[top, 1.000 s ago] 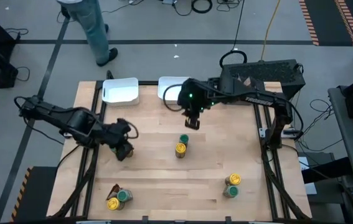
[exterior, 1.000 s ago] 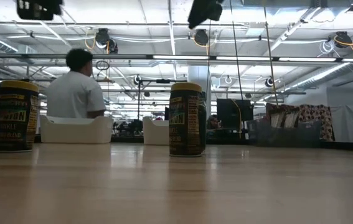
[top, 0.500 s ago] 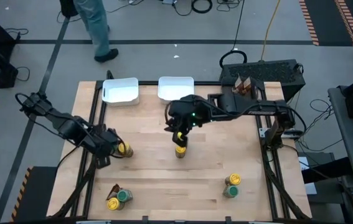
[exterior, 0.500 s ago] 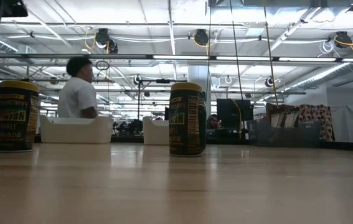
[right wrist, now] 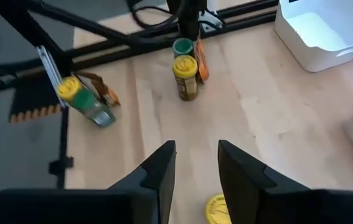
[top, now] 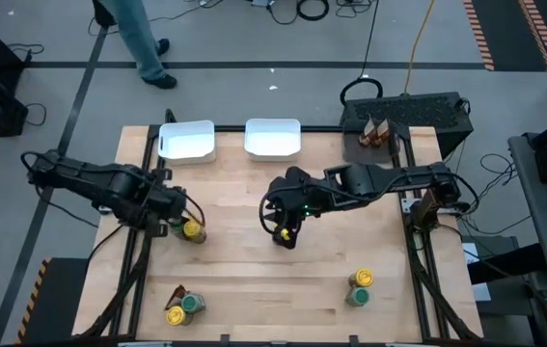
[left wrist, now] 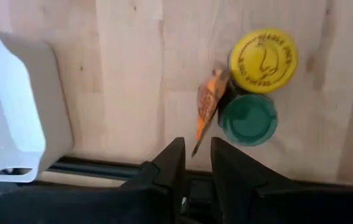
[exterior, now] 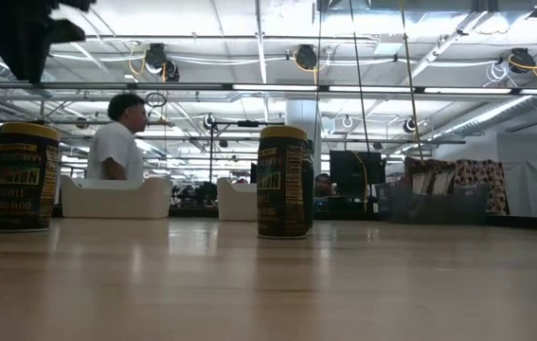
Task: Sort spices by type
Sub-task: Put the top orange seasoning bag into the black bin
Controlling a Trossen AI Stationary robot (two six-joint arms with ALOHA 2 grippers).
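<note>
near edge of the wooden table [top: 254,289]: two clusters of spice jars [top: 184,308] and [top: 358,287]. mid-table: left gripper [left wrist: 194,163] over a jar trio, fingers slightly apart, empty; right gripper [right wrist: 196,163] likewise above a yellow-lidded jar [top: 281,231]. far edge: two white trays [top: 187,141].

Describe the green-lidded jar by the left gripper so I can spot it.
On the left of the table, near the left white tray, three spices huddle ahead of the left gripper. The green-lidded jar stands against a yellow-lidded jar, an orange packet beside it; it's that trio's only green lid.
</note>
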